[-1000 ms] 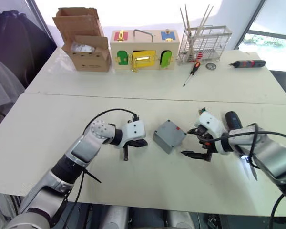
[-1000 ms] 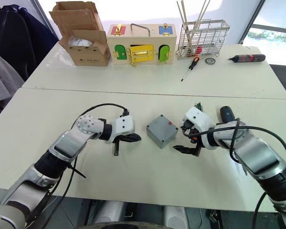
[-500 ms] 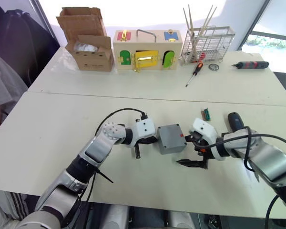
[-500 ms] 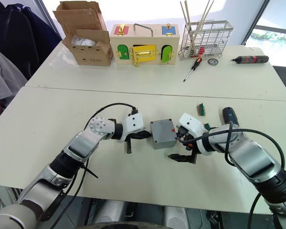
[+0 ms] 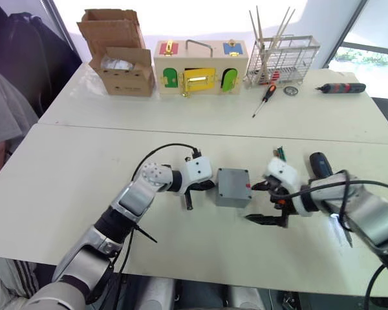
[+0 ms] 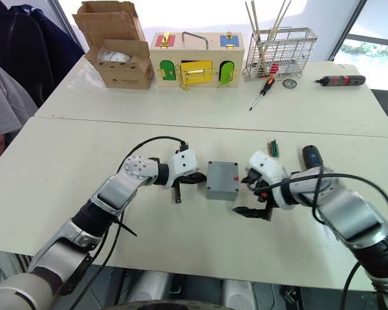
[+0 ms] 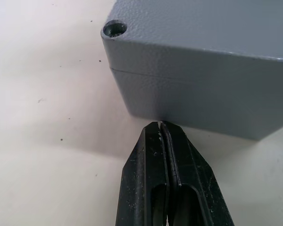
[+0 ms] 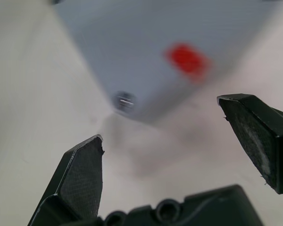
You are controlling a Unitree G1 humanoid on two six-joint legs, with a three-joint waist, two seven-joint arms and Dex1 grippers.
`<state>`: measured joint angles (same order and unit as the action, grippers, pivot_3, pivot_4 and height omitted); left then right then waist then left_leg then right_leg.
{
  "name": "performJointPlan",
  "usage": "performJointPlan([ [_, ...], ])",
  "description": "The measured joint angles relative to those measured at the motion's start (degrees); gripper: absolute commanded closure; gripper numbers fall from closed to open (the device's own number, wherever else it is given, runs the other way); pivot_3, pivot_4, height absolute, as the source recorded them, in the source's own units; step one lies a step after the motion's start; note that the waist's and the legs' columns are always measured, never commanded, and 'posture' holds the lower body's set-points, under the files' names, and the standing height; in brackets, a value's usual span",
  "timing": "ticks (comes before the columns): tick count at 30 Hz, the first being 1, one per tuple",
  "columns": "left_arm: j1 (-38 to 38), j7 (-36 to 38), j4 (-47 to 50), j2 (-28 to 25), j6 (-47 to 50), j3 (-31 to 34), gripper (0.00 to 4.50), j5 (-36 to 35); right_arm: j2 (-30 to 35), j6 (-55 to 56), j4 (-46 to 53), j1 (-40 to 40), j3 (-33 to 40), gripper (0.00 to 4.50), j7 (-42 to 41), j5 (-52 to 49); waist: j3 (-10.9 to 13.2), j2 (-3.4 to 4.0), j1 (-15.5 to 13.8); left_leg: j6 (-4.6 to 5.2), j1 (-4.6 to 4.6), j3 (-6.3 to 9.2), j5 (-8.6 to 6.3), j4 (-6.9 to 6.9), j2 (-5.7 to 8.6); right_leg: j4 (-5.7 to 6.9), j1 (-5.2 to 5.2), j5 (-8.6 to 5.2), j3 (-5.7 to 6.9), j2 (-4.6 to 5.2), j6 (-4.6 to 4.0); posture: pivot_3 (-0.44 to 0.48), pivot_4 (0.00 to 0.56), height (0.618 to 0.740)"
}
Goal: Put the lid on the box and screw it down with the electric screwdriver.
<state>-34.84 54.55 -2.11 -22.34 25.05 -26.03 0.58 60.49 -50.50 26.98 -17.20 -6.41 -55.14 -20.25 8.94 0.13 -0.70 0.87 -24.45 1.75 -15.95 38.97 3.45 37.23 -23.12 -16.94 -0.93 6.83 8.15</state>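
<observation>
— Where is the box (image 5: 233, 187) right now?

— On the near bench (image 5: 64, 187), about midway along it and a little toward the front edge, with the lid (image 7: 198, 28) already seated on top; a seam runs round the side and a corner screw hole (image 7: 114, 28) is visible. A small red mark (image 8: 188, 60) sits on the side facing the right arm.

— And the claws?

— The left claw (image 7: 160, 128) is on the box's left side, its two black fingers pressed together, tips just at the foot of the box wall; whether they touch it I cannot tell. The right claw (image 8: 179, 141) is on the opposite side, spread wide, aimed at the corner with the red mark and standing slightly apart from it.

— The electric screwdriver?

— It (image 5: 318, 163) lies on the same bench under the right arm, toward the right edge, untouched.

— Anything behind?

— On the far bench: a cardboard box (image 5: 119, 61), a wooden box with coloured doors (image 5: 200, 68), a wire rack (image 5: 283, 59), a slim red-and-black screwdriver (image 5: 263, 98) and a dark driver with red bands (image 5: 338, 87).
</observation>
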Motion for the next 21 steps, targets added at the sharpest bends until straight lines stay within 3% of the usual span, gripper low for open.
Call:
performJointPlan([
  [3, -0.05, 2.51, 2.66, -5.94, 1.63, 3.4, 4.5, -1.47, 3.54, -0.94, -5.14, -0.96, 10.82, 0.02, -2.27, -3.15, 0.0, 0.0, 0.15, 0.0, 0.03, -0.01, 0.0, -0.05, -0.06, 0.01, -0.02, 0.0, 0.0, -0.03, 0.0, 0.0, 0.15, 0.739],
  [6, -0.67, 4.52, 4.46, -7.73, 4.9, 8.76, 4.5, -5.89, 0.8, 1.11, -11.59, -5.19, 15.67, 0.02, -1.64, -4.32, -0.01, -0.02, 0.23, -0.01, 0.05, -0.01, 0.0, -0.05, -0.09, 0.01, -0.01, 0.0, 0.02, -0.04, 0.0, 0.0, 0.15, 0.739],
  [9, -1.41, 5.01, 7.56, -6.01, 8.27, 11.72, 4.5, -10.68, -6.3, 6.38, -19.9, -9.52, 14.49, 0.02, 3.61, -1.62, -0.01, -0.02, 0.12, -0.01, 0.03, -0.04, 0.0, -0.04, -0.05, 0.01, 0.0, 0.0, 0.0, 0.0, 0.0, 0.0, 0.15, 0.739],
  [12, -1.35, 3.69, 9.29, -4.71, 9.87, 11.39, 4.5, -11.56, -13.69, 14.05, -30.76, -12.54, 11.62, 0.77, 10.68, 3.81, -0.01, -0.02, -0.02, -0.03, 0.02, -0.03, 0.01, -0.05, 0.0, 0.06, -0.03, 0.0, -0.02, 0.01, 0.0, 0.0, 0.15, 0.739],
  [15, -1.34, 2.27, 9.78, -4.17, 11.19, 11.28, 4.5, -11.76, -16.04, 18.55, -36.6, -12.83, 10.1, 1.78, 13.12, 6.62, -0.01, -0.02, 0.03, -0.04, -0.01, -0.05, 0.01, -0.07, 0.02, 0.06, -0.07, 0.0, -0.02, 0.02, 0.0, 0.0, 0.15, 0.739],
  [21, -0.83, -0.08, 12.51, -3.52, 13.44, 11.06, 4.5, -12.53, -18.28, 22.37, -42.88, -14.81, 9.99, 1.78, 13.85, 7.83, -0.01, -0.01, 0.51, -0.06, 0.01, -0.05, 0.03, -0.07, -0.01, 0.06, -0.07, 0.0, -0.02, -0.01, 0.0, 0.0, 0.15, 0.739],
])
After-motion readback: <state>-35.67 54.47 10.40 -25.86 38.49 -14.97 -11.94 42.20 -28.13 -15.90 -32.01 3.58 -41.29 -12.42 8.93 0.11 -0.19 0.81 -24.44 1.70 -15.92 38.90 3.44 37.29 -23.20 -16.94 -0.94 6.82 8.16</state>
